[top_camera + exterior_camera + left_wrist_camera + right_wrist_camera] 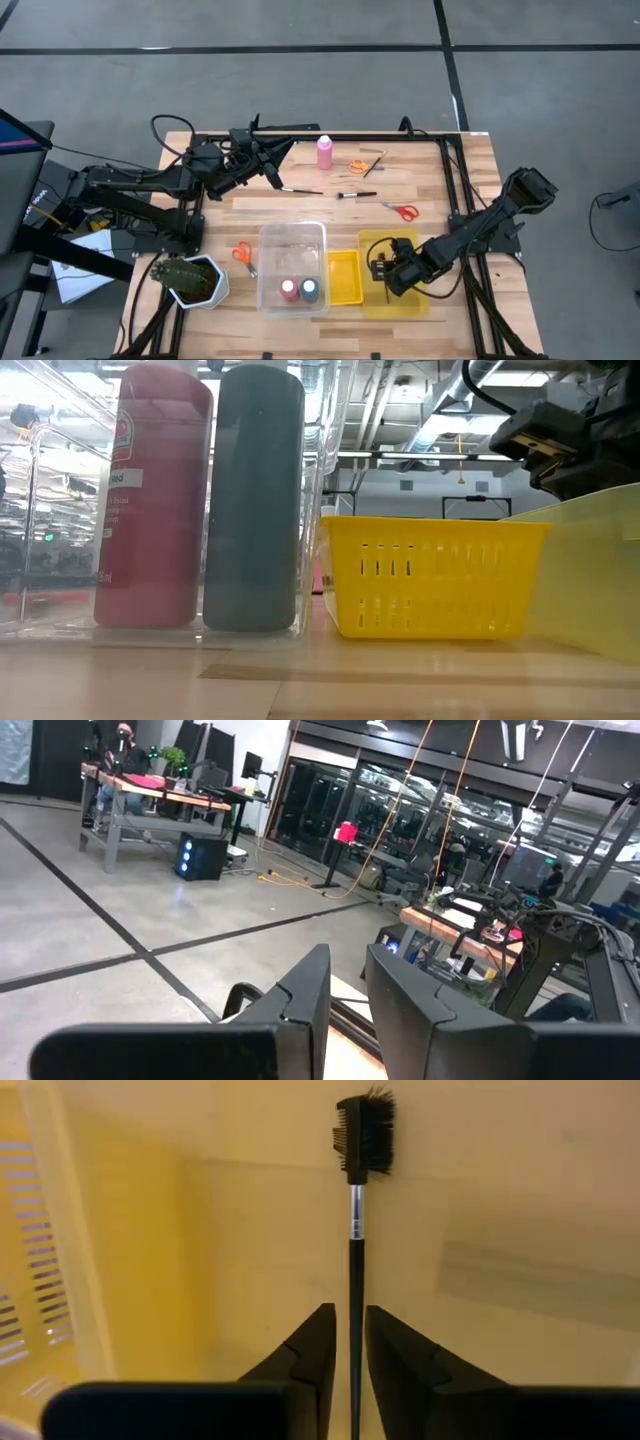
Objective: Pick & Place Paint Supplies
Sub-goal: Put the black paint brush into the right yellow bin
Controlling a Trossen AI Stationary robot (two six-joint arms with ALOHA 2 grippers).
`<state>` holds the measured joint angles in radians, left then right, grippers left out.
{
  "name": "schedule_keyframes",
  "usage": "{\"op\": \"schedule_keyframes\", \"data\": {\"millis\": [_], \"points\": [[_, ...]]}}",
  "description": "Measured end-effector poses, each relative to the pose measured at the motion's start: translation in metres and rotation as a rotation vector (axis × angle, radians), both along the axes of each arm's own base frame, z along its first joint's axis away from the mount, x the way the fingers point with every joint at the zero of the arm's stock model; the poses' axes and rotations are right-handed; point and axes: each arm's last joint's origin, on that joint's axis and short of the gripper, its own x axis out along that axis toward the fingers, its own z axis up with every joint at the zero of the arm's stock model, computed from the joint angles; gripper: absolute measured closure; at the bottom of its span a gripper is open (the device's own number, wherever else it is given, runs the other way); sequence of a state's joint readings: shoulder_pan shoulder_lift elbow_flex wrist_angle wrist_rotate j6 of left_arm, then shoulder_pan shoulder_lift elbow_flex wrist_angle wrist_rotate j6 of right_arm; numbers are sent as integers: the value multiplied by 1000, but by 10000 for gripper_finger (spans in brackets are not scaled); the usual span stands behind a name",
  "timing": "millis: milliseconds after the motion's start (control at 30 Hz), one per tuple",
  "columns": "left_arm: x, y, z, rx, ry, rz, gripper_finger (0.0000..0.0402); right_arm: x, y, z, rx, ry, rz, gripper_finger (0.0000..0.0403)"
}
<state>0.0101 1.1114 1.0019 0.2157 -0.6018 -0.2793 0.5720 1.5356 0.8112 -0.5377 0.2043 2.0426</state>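
While left fingers point(345, 995) sit narrowly parted, right fingers point(342, 1342) flank a brush point(358, 1230) inside the yellow bin point(375, 300).

Both arms matte black, boxy-jointed, with black cables looped along them. Left gripper point(345, 1010): two flat angular dark fingers, bevelled tips. Right gripper point(343, 1365): identical black fingers. Yellowish plate showed on one wrist housing, low view.

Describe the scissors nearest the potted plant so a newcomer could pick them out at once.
Start at the green plant in its white pot at the table's near-left corner. Just beside it, toward the clear bin, a small pair of orange-handled scissors lies flat on the wood. The other two pairs lie farther back, beyond the bins.
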Motion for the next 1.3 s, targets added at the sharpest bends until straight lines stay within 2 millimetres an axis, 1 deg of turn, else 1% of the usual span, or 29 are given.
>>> {"op": "schedule_keyframes", "data": {"millis": [167, 300, 400, 500, 600, 767, 967, 1133, 1300], "points": [[0, 0, 0, 2, 2, 0, 339, 0, 0, 0, -3, -2, 4, 345], [0, 0, 0, 4, 6, 0, 339, -2, -3, 8, -16, -29, 26, 343], [0, 0, -1, 4, 14, 0, 339, -3, -8, 20, -51, -96, 45, 343], [0, 0, -1, 4, 17, 0, 339, -5, -17, 36, -104, -175, 25, 343], [0, 0, -1, 4, 18, 0, 339, -7, -31, 55, -181, -267, 45, 342], [0, 0, -1, 8, 20, 1, 339, -15, -65, 91, -342, -402, 124, 342], [0, 0, -1, 9, 21, 1, 339, -35, -106, 129, -548, -512, 219, 342], [0, 0, -1, 9, 21, 1, 339, -57, -132, 151, -674, -574, 236, 342], [0, 0, -1, 10, 22, 1, 339, -75, -150, 164, -746, -619, 237, 342]]}}
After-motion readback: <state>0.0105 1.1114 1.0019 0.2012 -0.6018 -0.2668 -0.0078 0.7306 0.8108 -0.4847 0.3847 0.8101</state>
